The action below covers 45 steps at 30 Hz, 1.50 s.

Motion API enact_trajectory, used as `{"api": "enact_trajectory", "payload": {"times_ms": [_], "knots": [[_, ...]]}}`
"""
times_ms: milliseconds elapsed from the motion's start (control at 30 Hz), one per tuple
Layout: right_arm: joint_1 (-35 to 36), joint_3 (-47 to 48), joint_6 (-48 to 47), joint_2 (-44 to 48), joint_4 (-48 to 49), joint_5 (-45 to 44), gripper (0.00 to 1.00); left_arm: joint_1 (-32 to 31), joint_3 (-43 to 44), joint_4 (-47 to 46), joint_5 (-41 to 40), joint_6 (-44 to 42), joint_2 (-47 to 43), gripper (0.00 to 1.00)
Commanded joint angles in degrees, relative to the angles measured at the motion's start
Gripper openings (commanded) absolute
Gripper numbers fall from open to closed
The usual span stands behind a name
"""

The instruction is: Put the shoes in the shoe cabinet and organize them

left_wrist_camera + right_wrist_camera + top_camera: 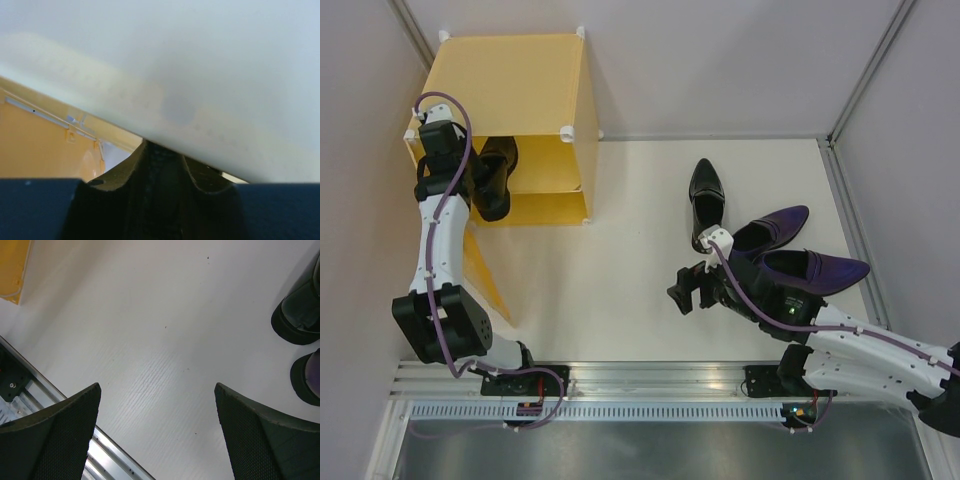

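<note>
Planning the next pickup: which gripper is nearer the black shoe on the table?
Right. The right gripper is close beside the black shoe; the left gripper is over at the shoe cabinet.

Shoe cabinet (pixel 520 90), far-left corner: yellow-orange panels, white corner connectors (pixel 569 131).
Loafer at its opening (pixel 500 165): glossy black.
Mid-bench loafer (pixel 705 190): glossy black.
Upper right-side loafer (pixel 780 228) and lower right-side loafer (pixel 835 272): glossy dark purple, black insides.
Bench (pixel 620 280): plain white.
Right gripper (pixel 156 386) fingers (pixel 60 435): black, fine mesh pattern.
Left arm cable (pixel 448 100): purple.

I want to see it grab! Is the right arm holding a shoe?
No, the right fingers stand wide apart with only bare table between them.
</note>
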State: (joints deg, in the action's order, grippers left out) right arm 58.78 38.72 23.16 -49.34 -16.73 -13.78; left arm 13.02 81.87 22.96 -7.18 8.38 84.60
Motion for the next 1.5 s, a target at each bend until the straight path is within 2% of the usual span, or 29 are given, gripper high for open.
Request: {"api": "enact_trajectory", "payload": {"times_ms": [0,67,233,533,833,1167,1467], "knots": [[0.5,2.1,-0.2,1.4,-0.9,-0.5,0.98,0.1,1.5,-6.3,1.4,0.2,-0.4,0.35],[0.4,2.1,-0.2,2.2,-1.8,-0.9,0.98,0.0,1.4,-5.8,1.3,0.6,-1.4,0.43],[0.4,2.9,-0.7,3.7,-3.4,-1.6,0.98,0.0,0.0,-4.9,-0.6,2.2,-4.3,0.51],[0.5,7.6,-1.1,5.5,-7.4,-3.4,0.98,0.0,-3.4,-1.7,-0.6,4.2,-12.4,0.75],[0.4,10.1,-1.2,5.7,-9.0,-3.8,0.98,0.1,-6.4,2.2,-1.6,6.0,-20.2,0.77],[0.5,9.4,-1.2,5.2,-8.8,-3.3,0.98,0.1,-14.2,6.6,-4.6,6.9,-27.2,0.81],[0.4,8.9,-2.8,4.8,-8.3,-2.6,0.98,0.6,-14.4,12.1,-13.9,8.9,-27.4,0.90]]}}
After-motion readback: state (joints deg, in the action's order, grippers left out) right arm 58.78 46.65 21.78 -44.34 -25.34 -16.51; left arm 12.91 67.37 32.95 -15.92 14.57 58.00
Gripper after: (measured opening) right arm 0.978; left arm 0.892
